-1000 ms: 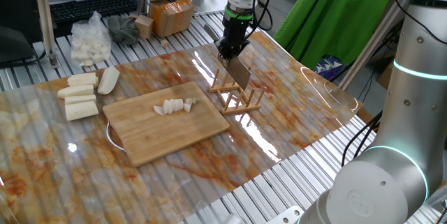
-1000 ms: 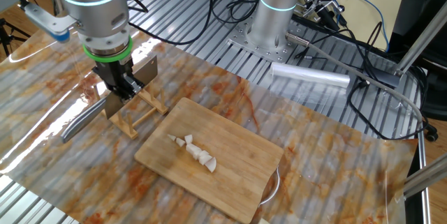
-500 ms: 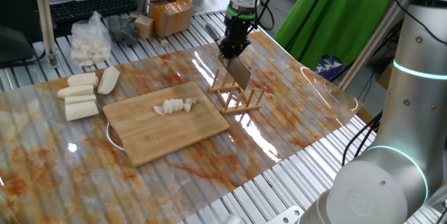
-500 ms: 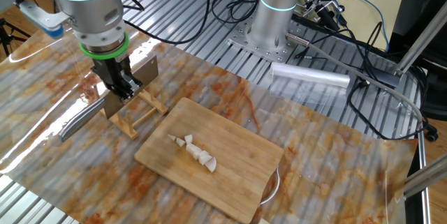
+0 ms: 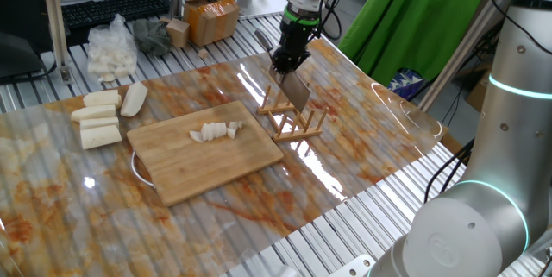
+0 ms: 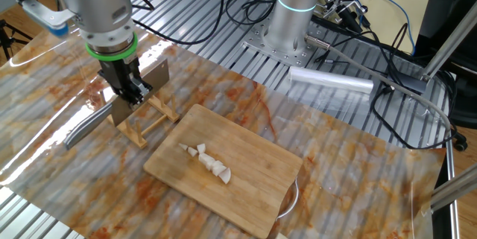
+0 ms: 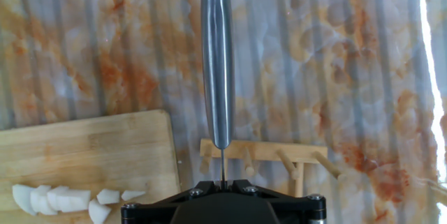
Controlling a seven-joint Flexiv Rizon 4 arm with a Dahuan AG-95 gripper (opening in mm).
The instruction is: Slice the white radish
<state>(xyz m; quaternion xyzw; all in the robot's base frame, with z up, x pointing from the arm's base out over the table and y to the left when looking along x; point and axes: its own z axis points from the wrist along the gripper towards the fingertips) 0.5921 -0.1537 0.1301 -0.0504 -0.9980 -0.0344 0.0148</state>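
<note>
We found the hand (image 6: 131,94) clamped on the knife (image 7: 216,56) over the wooden rack (image 5: 291,120); white radish (image 5: 216,131) lay sliced on the cutting board (image 5: 207,152). Seating the blade squarely before release seemed advisable.

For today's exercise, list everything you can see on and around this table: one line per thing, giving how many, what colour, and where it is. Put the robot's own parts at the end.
white radish slices: one short row, cream-white, middle of the cutting board
cutting board: one, light wood, centre of the table
knife: one, grey steel, above the rack, clamped by the gripper
knife rack: one, light wood, beside the board
radish chunks: about five, cream-white, left of the board
plastic bag: one, clear with white pieces, behind the chunks
cardboard box: one, brown, table's far edge
keyboard: one, black, background
gripper: one, black, shut on the knife
</note>
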